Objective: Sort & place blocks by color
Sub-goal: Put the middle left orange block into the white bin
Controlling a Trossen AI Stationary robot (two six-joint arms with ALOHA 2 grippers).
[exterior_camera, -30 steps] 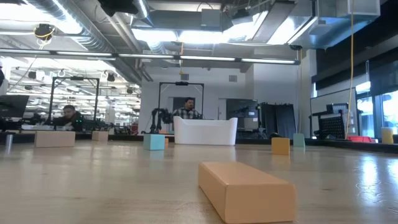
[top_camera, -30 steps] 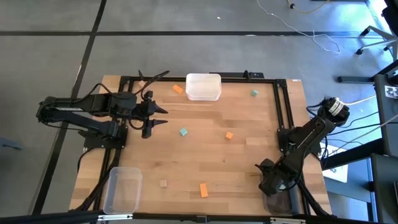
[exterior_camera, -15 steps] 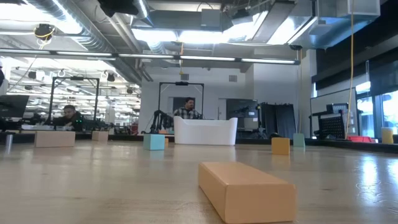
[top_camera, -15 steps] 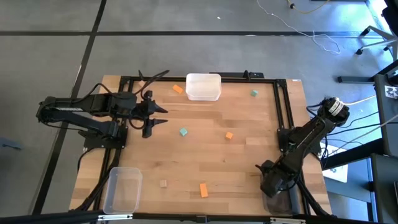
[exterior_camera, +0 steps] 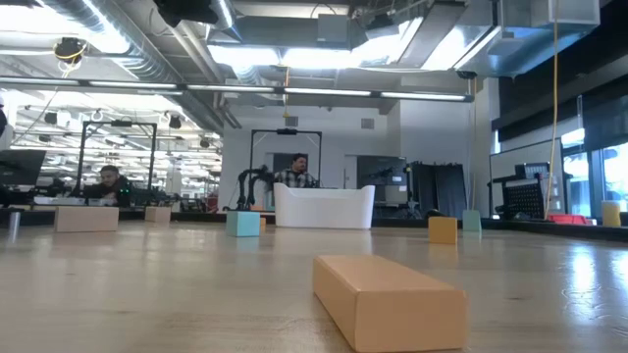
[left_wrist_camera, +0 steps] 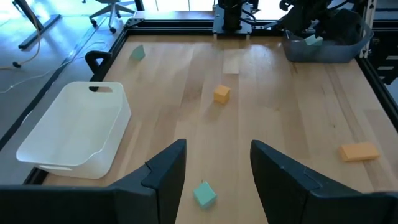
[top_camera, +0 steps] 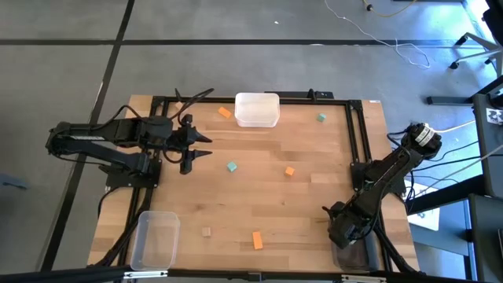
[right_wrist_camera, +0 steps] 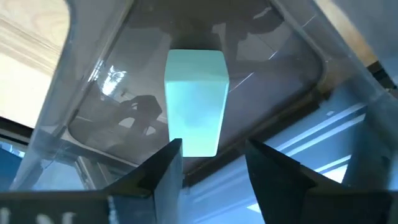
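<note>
While the right gripper (right_wrist_camera: pixel 208 158) hangs over the clear bin (right_wrist_camera: pixel 93 93), fingers spread, 1 teal bar (right_wrist_camera: pixel 194 99) lies inside, apparently released to sort. Left gripper (left_wrist_camera: pixel 214 168) waits open over the counter (top_camera: pixel 259 196), empty.

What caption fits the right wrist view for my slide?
Right gripper, fingers apart, hovers over a clear bin with a teal bar inside.

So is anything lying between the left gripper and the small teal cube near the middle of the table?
Nothing visible does. The left gripper is open, and the small teal cube sits on bare wood just ahead of its fingers, apart from the white plastic bin.
</note>
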